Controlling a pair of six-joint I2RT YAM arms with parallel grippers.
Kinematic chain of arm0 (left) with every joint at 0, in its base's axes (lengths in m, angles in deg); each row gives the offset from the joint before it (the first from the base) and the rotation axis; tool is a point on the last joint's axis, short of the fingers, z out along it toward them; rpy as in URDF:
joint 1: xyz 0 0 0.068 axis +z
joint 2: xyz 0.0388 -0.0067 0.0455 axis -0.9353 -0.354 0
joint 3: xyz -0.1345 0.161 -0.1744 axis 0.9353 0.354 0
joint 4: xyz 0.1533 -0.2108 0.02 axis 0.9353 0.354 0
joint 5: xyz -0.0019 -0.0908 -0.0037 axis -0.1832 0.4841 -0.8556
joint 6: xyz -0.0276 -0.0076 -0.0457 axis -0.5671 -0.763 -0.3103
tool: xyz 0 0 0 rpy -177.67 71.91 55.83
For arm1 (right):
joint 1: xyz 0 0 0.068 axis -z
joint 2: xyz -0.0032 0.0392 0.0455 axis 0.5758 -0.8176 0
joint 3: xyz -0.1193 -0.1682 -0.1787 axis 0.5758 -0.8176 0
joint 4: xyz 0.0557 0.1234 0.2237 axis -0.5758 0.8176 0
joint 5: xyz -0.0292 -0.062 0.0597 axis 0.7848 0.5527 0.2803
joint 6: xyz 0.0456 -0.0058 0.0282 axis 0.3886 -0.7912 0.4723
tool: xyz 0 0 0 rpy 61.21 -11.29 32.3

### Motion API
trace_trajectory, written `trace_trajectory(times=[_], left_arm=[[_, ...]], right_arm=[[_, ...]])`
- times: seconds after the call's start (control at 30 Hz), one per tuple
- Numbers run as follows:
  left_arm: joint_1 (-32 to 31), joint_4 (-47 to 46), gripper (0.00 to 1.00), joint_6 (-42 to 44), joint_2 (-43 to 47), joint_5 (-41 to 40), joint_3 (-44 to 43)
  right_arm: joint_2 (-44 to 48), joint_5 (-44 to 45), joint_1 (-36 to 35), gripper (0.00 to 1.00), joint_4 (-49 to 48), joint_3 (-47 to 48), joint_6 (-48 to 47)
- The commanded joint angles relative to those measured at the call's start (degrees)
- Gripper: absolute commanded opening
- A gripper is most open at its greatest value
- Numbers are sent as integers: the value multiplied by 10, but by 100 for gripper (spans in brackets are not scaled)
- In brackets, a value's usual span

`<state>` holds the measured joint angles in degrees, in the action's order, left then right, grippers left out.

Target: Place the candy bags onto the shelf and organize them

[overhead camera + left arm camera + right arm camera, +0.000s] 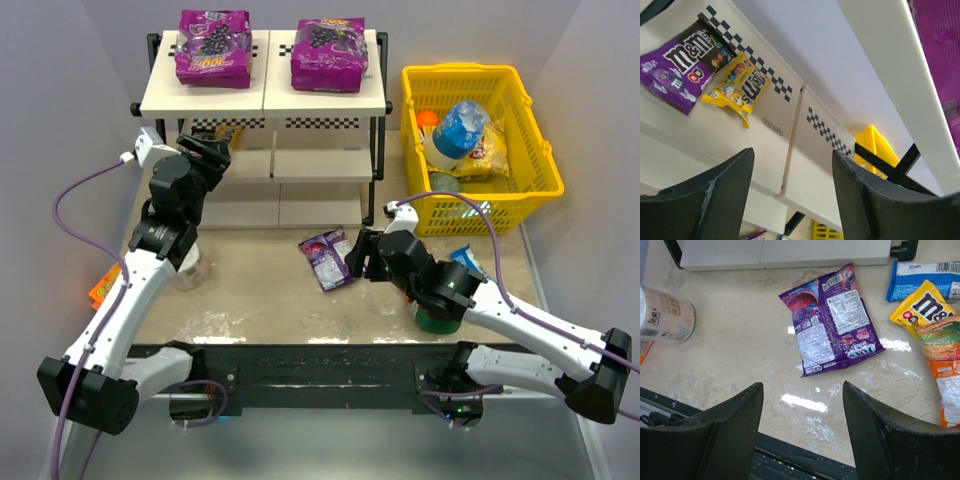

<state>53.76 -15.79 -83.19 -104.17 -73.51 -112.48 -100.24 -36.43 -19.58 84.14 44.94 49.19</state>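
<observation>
Beige tabletop [260, 295] with a marble pattern is glossy and gives bright reflections. Over its near middle the right gripper [802, 435] hovers with its black fingers wide apart and nothing between them. Just beyond it the purple packet [832, 320] lies flat on the table with the printed back side up, its foil shiny and a little wrinkled. To the right of it, close together, lie a blue packet [925, 277], a yellow packet [925, 305] and an orange packet [942, 365]. From above, the right arm hides most of these three. At the left a pale printed cup [665, 315] is just beside the left arm, and a flat orange box [103, 288] lies at the table's left edge.

Farther back stands the shelf [265, 100], cream boards with checkered edge strips on thin black tubes. The left gripper [790, 195] is at the left end of the middle tier, fingers apart and holding nothing. On that board a dark-purple M&M's bag [677, 65] and a yellow M&M's bag [737, 85] lie touching. On the top tier the left large purple bag [214, 48] and the right large purple bag [329, 54] lie flat, well apart.

At the far right a yellow plastic basket [530, 130] with lattice walls holds a blue-capped bottle [462, 128].
</observation>
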Motion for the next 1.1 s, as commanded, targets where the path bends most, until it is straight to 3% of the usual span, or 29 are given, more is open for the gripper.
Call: trace_trajectory(times=[0.0,0.33,0.47,0.63,1.07], left_arm=[[7,3,58,79,7,6,-16],[51,-53,31,104,-96,73,-48],[61,-107,29,109,-129,80,-57],[62,-97,25,104,-164,78,-60],[62,-121,22,74,-156,82,30]], right_arm=[[10,10,2,68,-6,25,-4],[4,13,2,68,2,27,-4],[4,21,2,68,9,30,-5],[5,25,3,68,12,31,-5],[1,25,5,68,10,30,-2]])
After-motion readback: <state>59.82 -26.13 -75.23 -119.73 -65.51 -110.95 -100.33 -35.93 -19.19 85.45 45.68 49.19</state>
